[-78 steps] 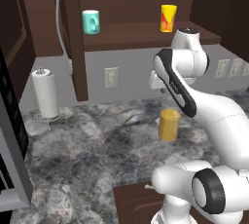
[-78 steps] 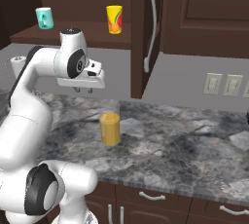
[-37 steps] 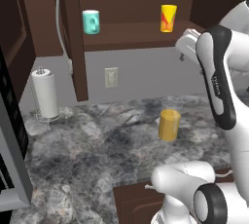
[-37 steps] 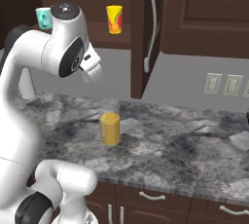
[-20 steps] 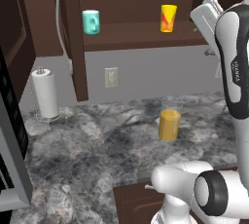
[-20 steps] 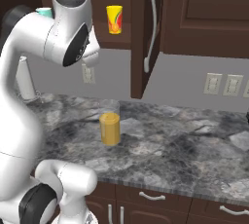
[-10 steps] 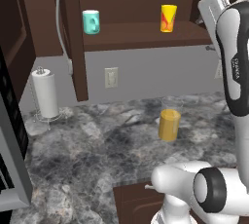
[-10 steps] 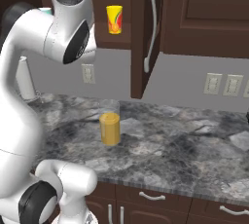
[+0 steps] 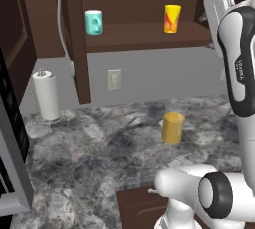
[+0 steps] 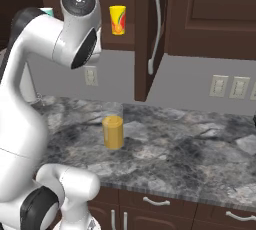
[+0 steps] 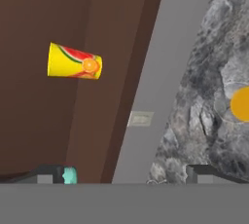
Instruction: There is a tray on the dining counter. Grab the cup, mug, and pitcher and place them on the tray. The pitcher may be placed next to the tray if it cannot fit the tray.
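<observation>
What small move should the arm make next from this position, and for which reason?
Probably it should swing the gripper toward the cup and move closer. The jaws stand open with nothing between them. In the hand view the cup lies up and to the left, off centre and apart from the fingertips. It stands upright on the open cabinet shelf, with the mug further along.
</observation>
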Motion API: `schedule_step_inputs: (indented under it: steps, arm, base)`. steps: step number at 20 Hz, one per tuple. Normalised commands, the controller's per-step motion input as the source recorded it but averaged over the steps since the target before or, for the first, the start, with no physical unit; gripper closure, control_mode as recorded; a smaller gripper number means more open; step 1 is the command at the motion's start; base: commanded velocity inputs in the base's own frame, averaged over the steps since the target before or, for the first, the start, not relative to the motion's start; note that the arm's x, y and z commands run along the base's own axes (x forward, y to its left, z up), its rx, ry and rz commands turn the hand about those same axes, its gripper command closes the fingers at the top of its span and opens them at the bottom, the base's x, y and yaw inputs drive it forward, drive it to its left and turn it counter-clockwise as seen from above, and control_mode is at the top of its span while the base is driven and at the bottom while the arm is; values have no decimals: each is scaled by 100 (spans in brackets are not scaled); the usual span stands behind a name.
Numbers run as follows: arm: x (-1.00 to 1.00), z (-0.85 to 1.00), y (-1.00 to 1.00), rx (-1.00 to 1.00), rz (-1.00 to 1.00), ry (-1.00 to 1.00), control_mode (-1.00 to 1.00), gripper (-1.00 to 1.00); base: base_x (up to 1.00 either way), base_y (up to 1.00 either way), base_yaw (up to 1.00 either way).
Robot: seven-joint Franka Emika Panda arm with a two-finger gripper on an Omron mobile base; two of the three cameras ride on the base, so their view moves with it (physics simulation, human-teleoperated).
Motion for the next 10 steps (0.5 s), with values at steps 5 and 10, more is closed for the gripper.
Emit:
schedule_step_inputs:
  steps: [5,10]
  arm:
    - [33,4,-2,3,1,-3,-100,-100]
    - [31,23,-6,6,0,0,-100,-100]
  base:
    - [0,0,0]
    - [0,0,0]
